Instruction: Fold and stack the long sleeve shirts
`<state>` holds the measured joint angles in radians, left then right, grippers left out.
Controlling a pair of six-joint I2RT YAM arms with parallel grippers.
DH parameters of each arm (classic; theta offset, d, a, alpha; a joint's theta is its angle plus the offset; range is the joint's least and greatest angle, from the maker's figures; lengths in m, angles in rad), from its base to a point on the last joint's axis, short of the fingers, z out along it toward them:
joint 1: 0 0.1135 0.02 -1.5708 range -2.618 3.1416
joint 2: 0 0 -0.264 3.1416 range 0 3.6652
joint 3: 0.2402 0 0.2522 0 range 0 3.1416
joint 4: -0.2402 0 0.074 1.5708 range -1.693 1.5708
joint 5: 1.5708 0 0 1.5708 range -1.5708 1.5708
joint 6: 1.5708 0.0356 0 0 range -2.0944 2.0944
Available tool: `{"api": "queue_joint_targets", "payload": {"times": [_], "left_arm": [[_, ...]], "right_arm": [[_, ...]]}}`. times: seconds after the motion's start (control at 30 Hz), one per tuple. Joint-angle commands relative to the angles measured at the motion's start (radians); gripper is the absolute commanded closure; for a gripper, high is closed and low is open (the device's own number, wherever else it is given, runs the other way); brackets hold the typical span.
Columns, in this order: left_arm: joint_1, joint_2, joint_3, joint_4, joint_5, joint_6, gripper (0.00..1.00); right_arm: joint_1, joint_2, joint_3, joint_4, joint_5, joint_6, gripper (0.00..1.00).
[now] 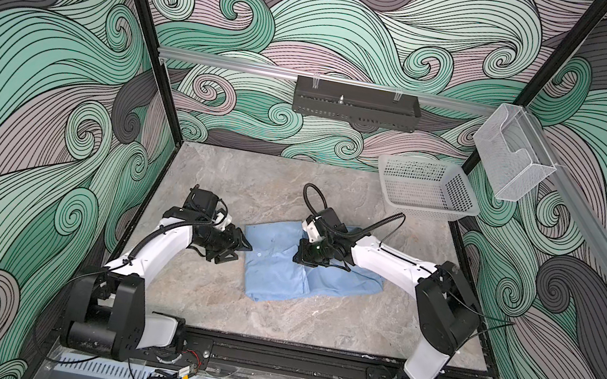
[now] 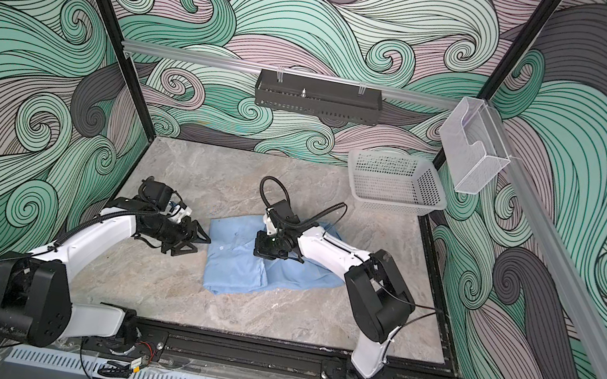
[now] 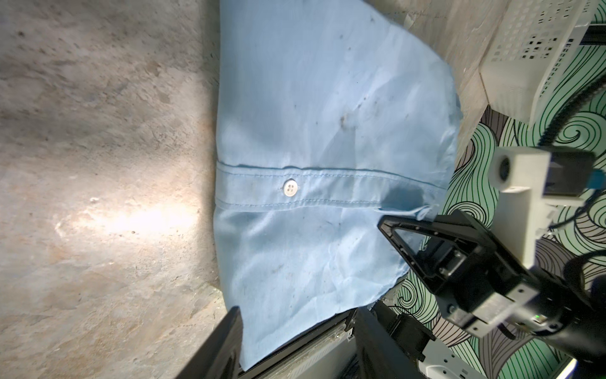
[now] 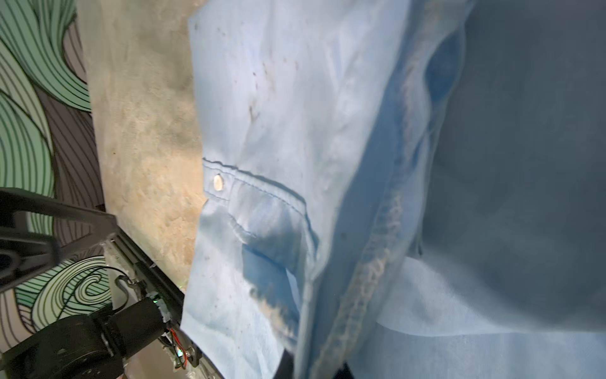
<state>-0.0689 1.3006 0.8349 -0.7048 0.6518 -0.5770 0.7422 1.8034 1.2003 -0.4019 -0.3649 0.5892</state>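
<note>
The long sleeve shirt (image 1: 273, 278) (image 2: 236, 275) is light blue and lies partly folded on the middle of the marble table in both top views. Its button placket with a white button (image 3: 289, 189) shows in the left wrist view. My left gripper (image 1: 243, 253) (image 2: 201, 245) (image 3: 301, 341) is at the shirt's left edge, open, with no cloth between its fingers. My right gripper (image 1: 316, 263) (image 2: 275, 255) (image 4: 314, 364) is over the shirt's middle, shut on a raised fold of the shirt (image 4: 278, 98). Lifted cloth fills much of the right wrist view and hides the fingertips.
A pale perforated basket (image 1: 428, 187) (image 2: 396, 181) (image 3: 524, 49) stands at the table's back right corner. A black tray (image 1: 354, 104) hangs on the back rail and a clear holder (image 1: 511, 151) on the right rail. Bare marble table (image 1: 234, 187) lies around the shirt.
</note>
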Motion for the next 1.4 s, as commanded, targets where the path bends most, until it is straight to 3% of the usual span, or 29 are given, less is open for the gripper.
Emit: {"api": "queue_joint_targets", "payload": {"times": [0.0, 0.27, 0.5, 1.07, 1.37], "left_arm": [[-0.018, 0.022, 0.003, 0.057, 0.015, -0.04, 0.44], [-0.023, 0.044, 0.021, 0.086, 0.01, -0.054, 0.44], [-0.022, 0.048, 0.022, 0.083, 0.007, -0.05, 0.44], [-0.022, 0.067, 0.041, 0.065, 0.006, -0.037, 0.44], [-0.03, 0.052, 0.085, 0.084, 0.03, -0.086, 0.44]], "right_arm": [[-0.005, -0.011, 0.068, -0.106, 0.052, -0.083, 1.0], [0.002, -0.123, 0.247, -0.343, 0.102, -0.227, 1.0], [-0.058, -0.14, 0.195, -0.384, 0.122, -0.251, 1.0], [-0.096, 0.013, 0.003, -0.133, -0.016, -0.151, 1.0], [-0.104, 0.043, -0.045, -0.025, 0.006, -0.134, 1.0]]}}
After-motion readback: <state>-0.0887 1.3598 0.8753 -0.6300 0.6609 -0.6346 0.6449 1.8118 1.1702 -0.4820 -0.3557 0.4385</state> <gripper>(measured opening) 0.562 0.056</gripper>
